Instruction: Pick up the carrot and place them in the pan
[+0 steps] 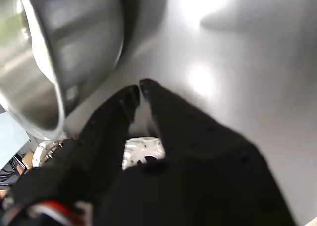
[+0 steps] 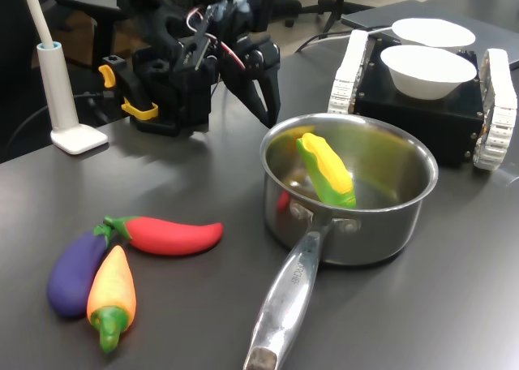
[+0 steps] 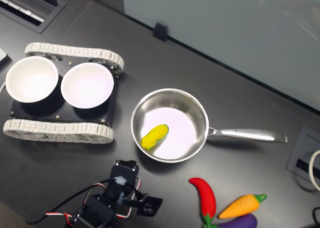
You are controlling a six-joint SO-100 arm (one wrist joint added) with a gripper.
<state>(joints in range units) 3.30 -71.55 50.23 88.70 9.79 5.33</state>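
Your gripper (image 1: 140, 87) hangs just beside the pan (image 1: 49, 62), clenched on nothing: in the wrist view its two black fingertips (image 1: 130, 94) meet with barely a sliver of table (image 1: 247, 62) between them, and the pan's polished wall fills the frame next to them. In the first exterior view the gripper (image 2: 272, 114) points down at the dark table (image 2: 454, 264) just behind the pan's (image 2: 389, 224) far rim, clear of the steel.

The carrot (image 2: 111, 295) lies on the table at the first exterior view's lower left, well apart from your gripper, green stem end toward the camera. It rests against the eggplant (image 2: 71, 268), and the chili (image 2: 170, 235) sits just beside both, the chili and eggplant stems close together. In the second exterior view the same cluster shows at the lower right, carrot (image 3: 243, 206) between chili (image 3: 204, 197) and eggplant (image 3: 242, 222).

Inside the pan (image 3: 200, 119) a corn cob (image 3: 154, 136) leans against the wall; the long handle (image 3: 247, 135) runs toward the second exterior view's right. Two white bowls (image 3: 87, 84) sit on a black tracked base (image 3: 60, 130) at the second exterior view's left. A white lamp stand (image 2: 69, 110) rises near your arm's base (image 2: 166, 94).
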